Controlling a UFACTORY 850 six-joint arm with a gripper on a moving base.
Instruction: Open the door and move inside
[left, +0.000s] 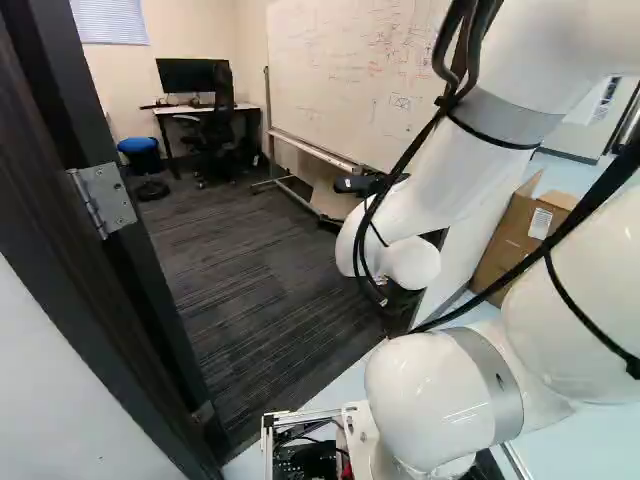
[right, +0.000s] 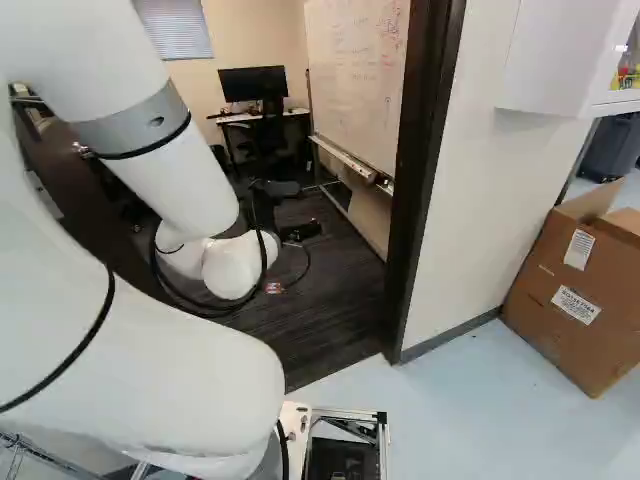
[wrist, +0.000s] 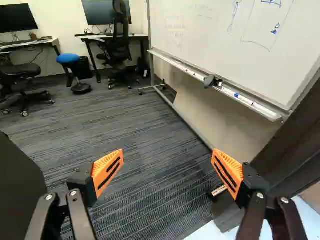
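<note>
In the right base view the gripper (right: 292, 210) reaches through the doorway, past the dark door frame (right: 425, 170). The wrist view shows the gripper (wrist: 167, 172) open, its orange pads wide apart, with only carpet seen between them. The dark brown door (right: 85, 205) stands swung inward behind the arm in the right base view, partly hidden by it. A metal hinge (left: 105, 199) shows on the dark wood at the left of the left base view. Beside one finger in the wrist view runs the frame's other post (wrist: 295, 145).
Inside are a carpeted floor (wrist: 125, 125), a wheeled whiteboard (left: 345, 80) along one side, a desk (wrist: 115, 36) with an office chair, and a blue stool (wrist: 68, 58). Outside, a cardboard box (right: 575, 290) stands by the white wall (right: 470, 200), below a white cabinet.
</note>
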